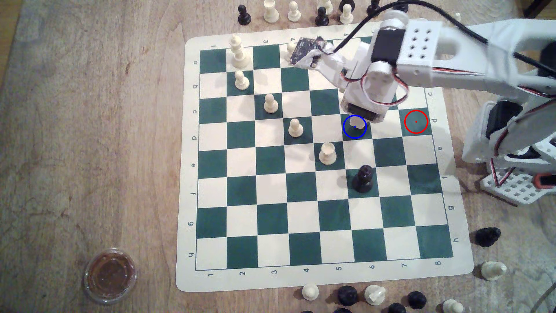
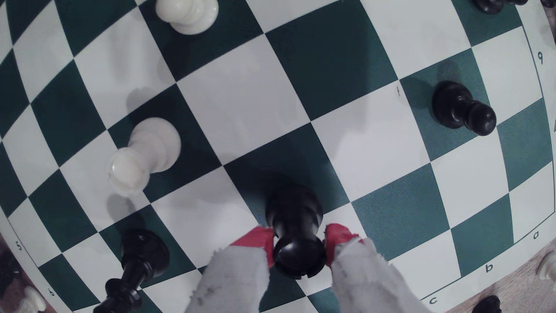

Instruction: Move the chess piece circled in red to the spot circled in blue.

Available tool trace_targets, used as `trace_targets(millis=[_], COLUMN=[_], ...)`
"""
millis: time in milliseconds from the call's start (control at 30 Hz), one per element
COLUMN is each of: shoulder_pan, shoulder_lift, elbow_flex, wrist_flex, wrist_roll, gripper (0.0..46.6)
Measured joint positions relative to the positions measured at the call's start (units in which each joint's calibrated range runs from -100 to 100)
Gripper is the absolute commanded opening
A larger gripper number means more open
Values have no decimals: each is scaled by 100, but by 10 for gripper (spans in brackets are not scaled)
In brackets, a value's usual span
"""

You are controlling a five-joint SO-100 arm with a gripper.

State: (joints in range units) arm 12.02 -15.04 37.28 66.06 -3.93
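A clear plastic cup (image 1: 110,274) with a lid stands on the bench (image 1: 90,135) off the board's (image 1: 319,156) corner at the exterior view's lower left; it holds something brown, of a kind that cannot be told. The arm (image 1: 469,57) reaches in from the exterior view's right, its forearm stretched across the upper board and the wrist bent steeply down over the spot (image 1: 354,127) — the green square ringed in blue. In the wrist view the end effector (image 2: 299,245) is clenched on the chess piece (image 2: 296,222), a red-tipped, white-wrapped finger (image 2: 258,240) pressed against each side of its rimmed top. The piece stands upright, its base over a dark green square; whether the base touches the board cannot be told. In the exterior view the piece is hidden beneath the wrist, over the blue-ringed square. The red-ringed square (image 1: 416,121) lies two squares off toward the exterior view's right, with no piece on it. A taller black piece (image 1: 363,178) stands two squares below the spot in the exterior view — well apart from the end effector. White pawns (image 1: 295,127) run in a diagonal toward the upper left of that view.
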Motion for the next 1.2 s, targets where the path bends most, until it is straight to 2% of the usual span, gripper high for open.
trace_targets(millis=[967,1100,1200], shoulder_pan=[-81,-81,-81], shoulder_lift=[369,369,369], elbow_flex=[-36,-36,-36], wrist_flex=[-311,-311,-327], wrist_roll=[-68,-68,-93], gripper=[9,138,192])
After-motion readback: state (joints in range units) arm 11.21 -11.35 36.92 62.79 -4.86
